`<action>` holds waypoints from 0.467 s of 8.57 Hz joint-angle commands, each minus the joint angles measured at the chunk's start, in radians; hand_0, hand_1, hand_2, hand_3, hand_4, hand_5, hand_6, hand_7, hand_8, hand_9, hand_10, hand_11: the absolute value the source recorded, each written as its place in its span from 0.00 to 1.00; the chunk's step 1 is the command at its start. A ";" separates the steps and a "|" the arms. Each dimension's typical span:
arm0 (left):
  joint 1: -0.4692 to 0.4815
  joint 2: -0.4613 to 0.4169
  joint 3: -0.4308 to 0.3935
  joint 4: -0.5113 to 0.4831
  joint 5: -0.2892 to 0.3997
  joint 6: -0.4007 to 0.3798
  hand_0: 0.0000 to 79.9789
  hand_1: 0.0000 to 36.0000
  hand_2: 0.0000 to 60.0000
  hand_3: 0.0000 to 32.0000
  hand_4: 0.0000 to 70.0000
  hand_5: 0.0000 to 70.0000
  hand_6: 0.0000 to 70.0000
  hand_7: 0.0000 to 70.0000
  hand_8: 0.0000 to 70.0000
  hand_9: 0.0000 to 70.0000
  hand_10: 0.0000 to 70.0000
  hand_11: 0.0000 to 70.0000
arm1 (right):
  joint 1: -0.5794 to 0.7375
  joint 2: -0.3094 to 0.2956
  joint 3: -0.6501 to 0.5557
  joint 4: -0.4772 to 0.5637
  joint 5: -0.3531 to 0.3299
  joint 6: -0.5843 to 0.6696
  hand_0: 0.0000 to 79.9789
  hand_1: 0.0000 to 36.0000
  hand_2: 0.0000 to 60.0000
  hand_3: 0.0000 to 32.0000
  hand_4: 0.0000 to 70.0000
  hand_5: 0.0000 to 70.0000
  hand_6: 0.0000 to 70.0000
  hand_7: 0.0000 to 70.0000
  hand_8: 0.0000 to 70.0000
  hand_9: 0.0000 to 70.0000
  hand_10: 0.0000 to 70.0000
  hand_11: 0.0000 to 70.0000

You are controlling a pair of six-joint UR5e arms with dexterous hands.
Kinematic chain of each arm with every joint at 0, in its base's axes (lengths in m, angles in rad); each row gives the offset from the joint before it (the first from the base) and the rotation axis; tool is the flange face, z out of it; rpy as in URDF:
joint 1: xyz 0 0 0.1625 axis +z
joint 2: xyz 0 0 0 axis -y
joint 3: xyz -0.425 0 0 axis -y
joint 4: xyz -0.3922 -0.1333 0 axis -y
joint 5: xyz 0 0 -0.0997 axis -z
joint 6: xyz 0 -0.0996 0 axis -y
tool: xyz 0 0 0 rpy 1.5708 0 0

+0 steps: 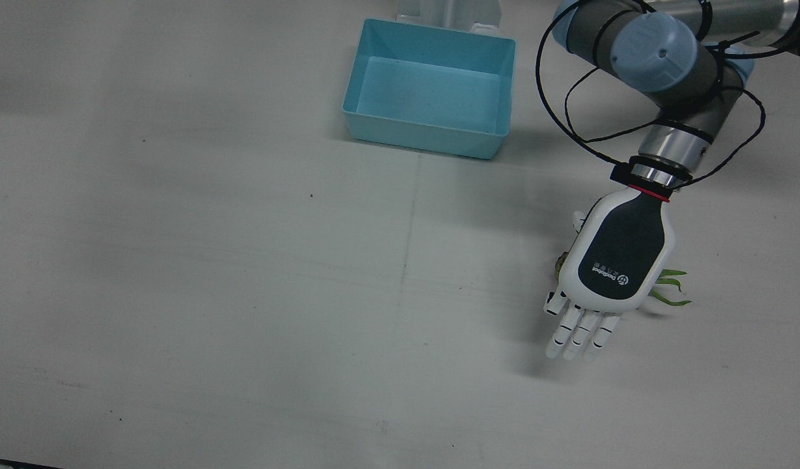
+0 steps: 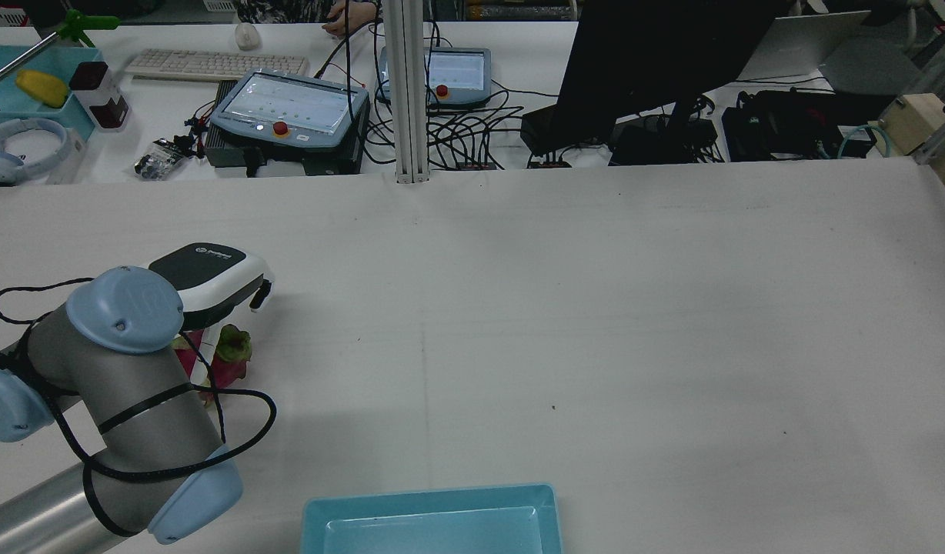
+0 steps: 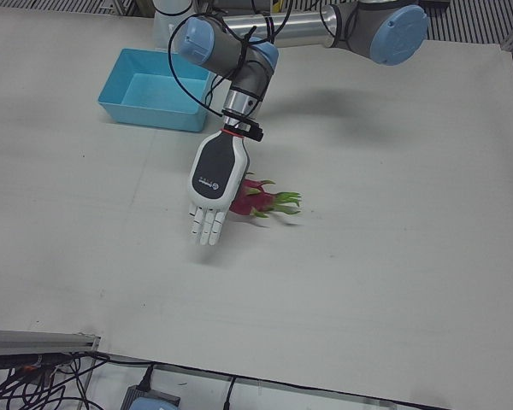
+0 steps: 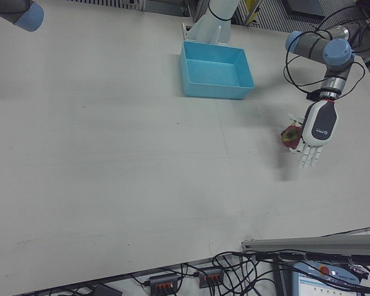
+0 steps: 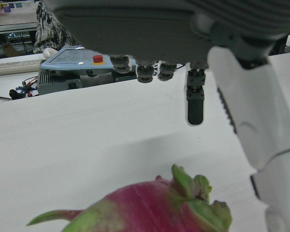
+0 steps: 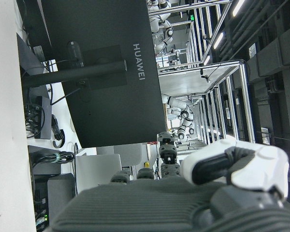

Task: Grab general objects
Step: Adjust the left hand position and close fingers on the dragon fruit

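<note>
Left robot hand [image 3: 217, 175] — splayed flat — over scaly dragon fruit [image 3: 258, 199].

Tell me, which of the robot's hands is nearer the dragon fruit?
The left. The left hand hovers open right above the dragon fruit. The right hand is away from it, outside every table view.

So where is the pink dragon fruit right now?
The pink dragon fruit with green scales lies on the white table on the robot's left side, directly under the open left hand, well away from the light-blue plastic bin.
</note>
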 commanded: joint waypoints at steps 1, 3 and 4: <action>0.008 0.034 -0.001 0.004 -0.005 0.004 0.60 0.84 1.00 0.14 0.00 0.37 0.00 0.00 0.15 0.00 0.00 0.01 | 0.000 0.000 0.000 0.001 0.000 0.000 0.00 0.00 0.00 0.00 0.00 0.00 0.00 0.00 0.00 0.00 0.00 0.00; 0.017 0.086 0.001 -0.023 -0.009 0.007 0.60 0.75 1.00 0.29 0.00 0.28 0.00 0.00 0.13 0.00 0.00 0.00 | 0.000 0.000 0.000 0.000 0.000 0.000 0.00 0.00 0.00 0.00 0.00 0.00 0.00 0.00 0.00 0.00 0.00 0.00; 0.017 0.104 0.002 -0.040 -0.011 0.007 0.60 0.74 0.99 0.33 0.00 0.26 0.00 0.00 0.13 0.00 0.00 0.00 | 0.000 0.000 -0.001 0.000 0.000 0.000 0.00 0.00 0.00 0.00 0.00 0.00 0.00 0.00 0.00 0.00 0.00 0.00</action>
